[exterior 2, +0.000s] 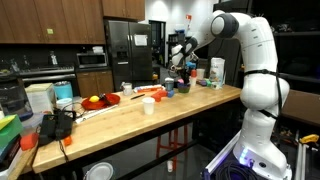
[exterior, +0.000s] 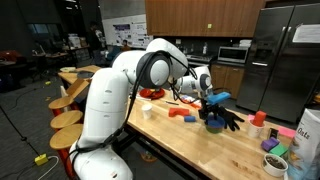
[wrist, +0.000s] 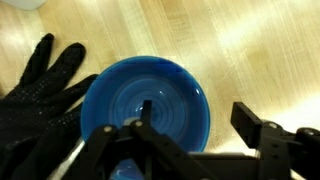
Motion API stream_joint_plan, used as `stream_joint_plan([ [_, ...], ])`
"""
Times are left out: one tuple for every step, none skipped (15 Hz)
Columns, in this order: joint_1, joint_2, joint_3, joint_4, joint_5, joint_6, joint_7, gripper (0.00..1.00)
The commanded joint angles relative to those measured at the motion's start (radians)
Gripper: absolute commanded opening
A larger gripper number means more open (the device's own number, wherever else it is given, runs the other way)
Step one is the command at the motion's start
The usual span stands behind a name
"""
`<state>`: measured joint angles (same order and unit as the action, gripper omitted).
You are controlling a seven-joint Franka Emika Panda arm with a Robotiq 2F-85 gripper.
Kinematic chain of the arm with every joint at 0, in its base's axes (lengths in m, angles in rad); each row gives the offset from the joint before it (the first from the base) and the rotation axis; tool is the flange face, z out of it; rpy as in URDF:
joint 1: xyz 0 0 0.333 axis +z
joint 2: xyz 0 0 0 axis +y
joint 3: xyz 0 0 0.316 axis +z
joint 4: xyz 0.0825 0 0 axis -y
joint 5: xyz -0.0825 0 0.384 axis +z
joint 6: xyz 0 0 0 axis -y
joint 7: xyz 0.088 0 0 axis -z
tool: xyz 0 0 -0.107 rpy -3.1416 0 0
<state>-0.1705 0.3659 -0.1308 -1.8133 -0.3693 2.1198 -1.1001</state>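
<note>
In the wrist view a round blue bowl (wrist: 145, 105) sits on the light wooden table (wrist: 250, 50), directly under my gripper (wrist: 200, 118). The gripper is open and empty. One finger hangs over the inside of the bowl and the other over the bare wood to its right, so the jaws straddle the bowl's right rim. I cannot tell whether a finger touches the rim. A black glove (wrist: 35, 100) lies against the bowl's left side. In both exterior views the gripper (exterior: 210, 100) (exterior 2: 180, 66) hovers low over the table, by the glove (exterior: 226, 120).
A white cup (exterior: 148, 110) (exterior 2: 148, 105), small red pieces (exterior: 181, 114) and an orange-red dish (exterior: 151, 93) stand on the table. Several cups and containers (exterior: 275, 150) crowd one end. A red plate with fruit (exterior 2: 100, 101) is further along. Wooden stools (exterior: 68, 118) line the table's side.
</note>
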Motion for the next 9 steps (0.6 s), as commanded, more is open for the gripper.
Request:
stream_joint_plan([
  [-0.002, -0.026, 0.007, -0.026, -0.011, 0.003, 0.016, 1.0],
  [-0.003, -0.023, 0.01, -0.027, -0.006, 0.007, 0.015, 1.0],
  [-0.003, -0.018, 0.011, -0.028, -0.005, 0.005, 0.012, 1.0],
  [-0.004, -0.016, 0.014, -0.03, 0.0, 0.007, 0.012, 1.0],
  [-0.004, -0.012, 0.017, -0.03, 0.003, 0.003, 0.01, 1.0],
  [-0.005, -0.009, 0.019, -0.033, 0.005, 0.006, 0.006, 1.0],
  [-0.005, -0.007, 0.022, -0.033, 0.007, 0.004, 0.006, 1.0],
  [-0.004, -0.005, 0.025, -0.033, 0.01, 0.003, 0.006, 1.0],
  [-0.006, -0.002, 0.025, -0.035, 0.009, 0.003, 0.003, 1.0],
])
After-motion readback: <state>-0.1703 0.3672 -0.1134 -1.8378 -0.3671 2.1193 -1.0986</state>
